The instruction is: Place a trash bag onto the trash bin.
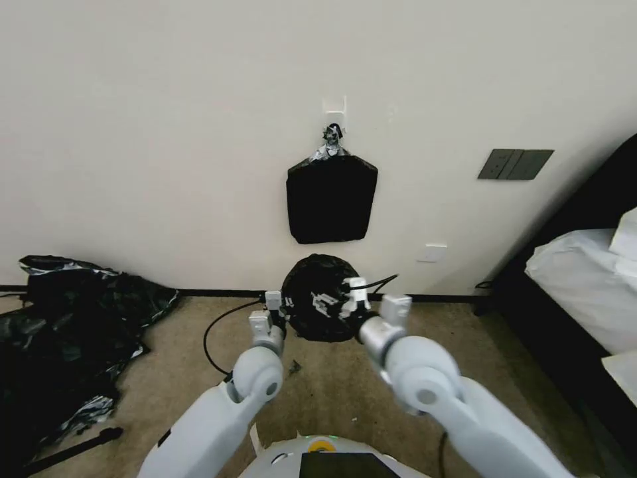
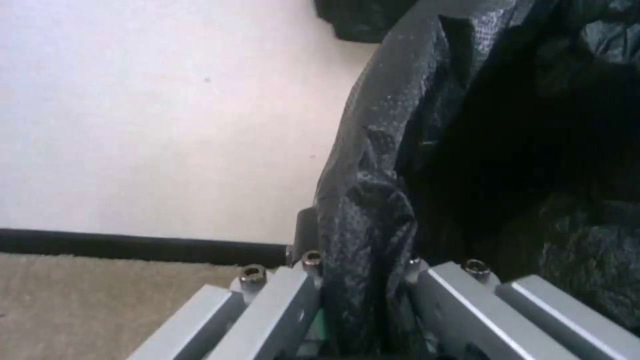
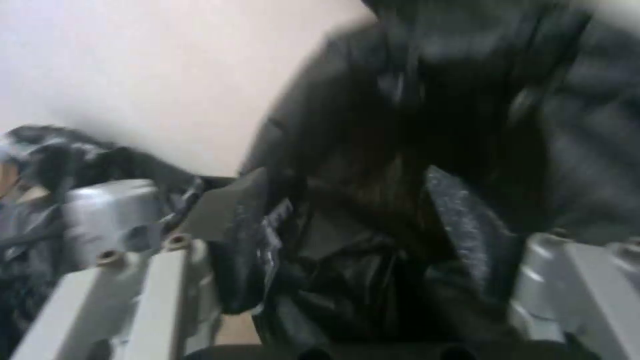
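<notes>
a big heap of black plastic sheeting [image 1: 66, 332] sprawls on the carpet at the robot's left, partly cut off by the edge of the head view. a flat black stack of bags [image 1: 331, 198] hangs on the wall from a hook [image 1: 334, 109], straight above the work. below it, against the baseboard, the trash bag [image 1: 317, 292] forms a rounded black mound between the 2 arms; whatever it drapes over is fully hidden, so the trash bin cannot be made out (no cream plastic peeks through anywhere). the left gripper [image 1: 277, 307] sits at the mound's left edge, and its wrist view shows a twisted fold of the bag [image 2: 363, 225] pinched between its fingers. the right gripper [image 1: 345, 300] presses into the mound's front right side; its wrist view is blurred, with crumpled film [image 3: 373, 260] bunched between the 2 fingers, which stand well apart, one dark pad [image 3: 467, 225] against the plastic.
</notes>
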